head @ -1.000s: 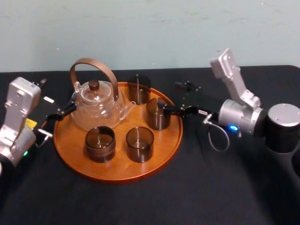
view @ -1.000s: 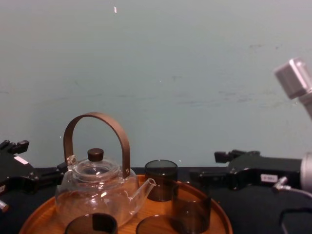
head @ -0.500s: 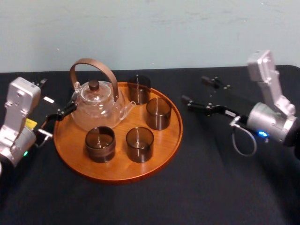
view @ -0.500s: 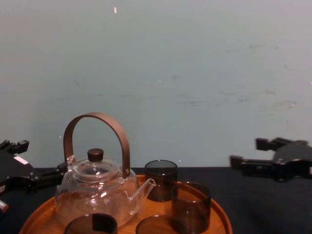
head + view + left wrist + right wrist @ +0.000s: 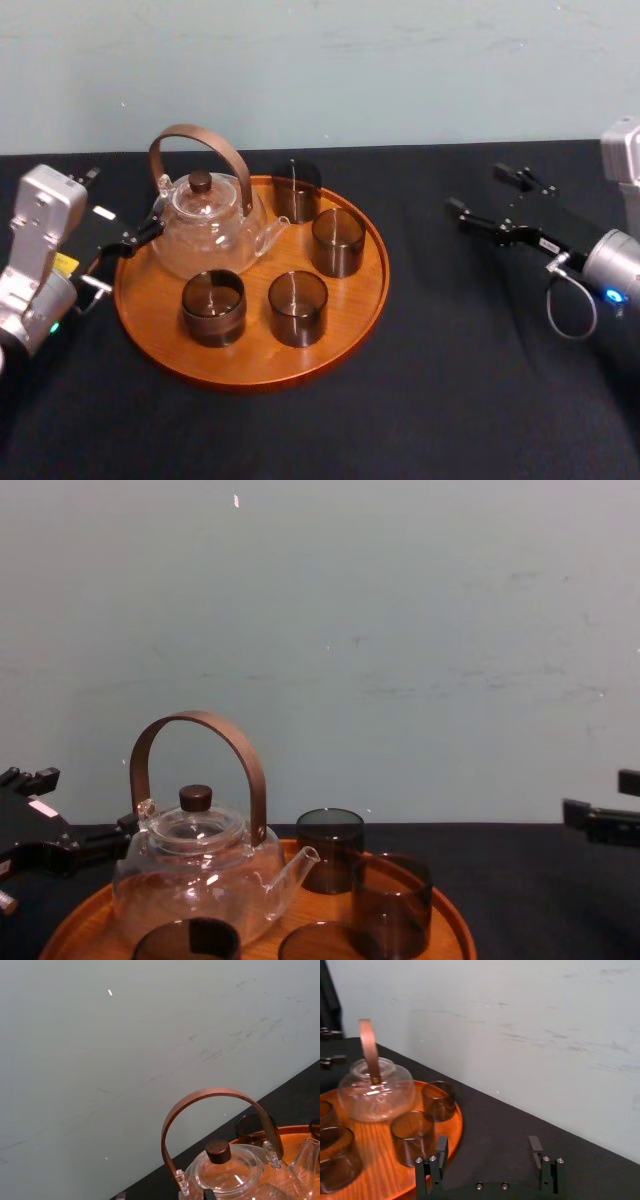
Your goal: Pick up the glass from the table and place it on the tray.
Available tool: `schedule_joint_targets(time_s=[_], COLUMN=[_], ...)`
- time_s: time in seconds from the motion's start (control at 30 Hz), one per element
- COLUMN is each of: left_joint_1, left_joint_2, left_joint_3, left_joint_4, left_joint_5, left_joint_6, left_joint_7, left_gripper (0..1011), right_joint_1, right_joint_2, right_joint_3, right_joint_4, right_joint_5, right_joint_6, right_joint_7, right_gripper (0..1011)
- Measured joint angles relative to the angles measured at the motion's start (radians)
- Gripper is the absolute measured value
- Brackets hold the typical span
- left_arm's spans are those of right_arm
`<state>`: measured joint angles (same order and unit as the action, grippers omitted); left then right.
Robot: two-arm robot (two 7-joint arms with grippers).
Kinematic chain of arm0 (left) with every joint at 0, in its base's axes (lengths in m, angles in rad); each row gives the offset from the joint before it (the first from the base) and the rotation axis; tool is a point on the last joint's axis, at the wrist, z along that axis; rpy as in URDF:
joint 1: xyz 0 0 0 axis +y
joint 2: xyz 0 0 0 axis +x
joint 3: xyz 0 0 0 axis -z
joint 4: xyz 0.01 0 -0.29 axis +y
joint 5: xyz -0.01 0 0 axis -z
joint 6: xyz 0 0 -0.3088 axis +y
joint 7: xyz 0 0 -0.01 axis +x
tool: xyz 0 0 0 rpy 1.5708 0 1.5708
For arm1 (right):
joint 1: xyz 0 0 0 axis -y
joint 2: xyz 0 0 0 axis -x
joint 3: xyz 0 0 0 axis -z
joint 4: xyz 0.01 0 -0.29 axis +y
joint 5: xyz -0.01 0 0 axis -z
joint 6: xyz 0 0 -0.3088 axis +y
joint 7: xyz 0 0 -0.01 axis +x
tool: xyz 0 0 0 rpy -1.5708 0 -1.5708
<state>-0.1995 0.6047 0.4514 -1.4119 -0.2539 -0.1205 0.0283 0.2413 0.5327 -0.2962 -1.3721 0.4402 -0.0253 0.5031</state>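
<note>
Black right hand [image 5: 474, 186] agape, empty.

A clear glass teapot [image 5: 235, 1175] with an arched brown handle [image 5: 210, 1097] stands on the orange tray [image 5: 295, 1132]. A dark glass [image 5: 252, 1127] stands behind it. Beyond lie the black worktop [image 5: 295, 1090] and a pale wall [image 5: 125, 1035].

Plain pale grey-green wall [image 5: 320, 60] at back, w/ faint scuffs [image 5: 500, 685] & thin scratches approx. mid height, plus one small bright speck [image 5: 236, 500] high up. Light soft & even. Wall meets far edge of matte black surface [image 5: 450, 400].
</note>
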Motion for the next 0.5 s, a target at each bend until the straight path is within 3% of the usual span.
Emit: schedule_joint_targets(time_s=[0.23,0.5], left_joint_1=[0.0,0.0], left_joint_2=[0.0,0.0], left_joint_3=[0.0,0.0], left_joint_4=[0.0,0.0], left_joint_5=[0.0,0.0], left_joint_6=[0.0,0.0], left_joint_7=[0.0,0.0], left_gripper=[1001,1001], right_joint_1=[-0.006,-0.006], right_joint_2=[-0.016,-0.014], right_joint_3=[0.024,0.022], right_joint_4=[0.041,0.036], right_joint_5=[-0.014,-0.014], right_joint_6=[-0.012,-0.012], right_joint_7=[-0.043,-0.039], right_gripper=[1002,1002])
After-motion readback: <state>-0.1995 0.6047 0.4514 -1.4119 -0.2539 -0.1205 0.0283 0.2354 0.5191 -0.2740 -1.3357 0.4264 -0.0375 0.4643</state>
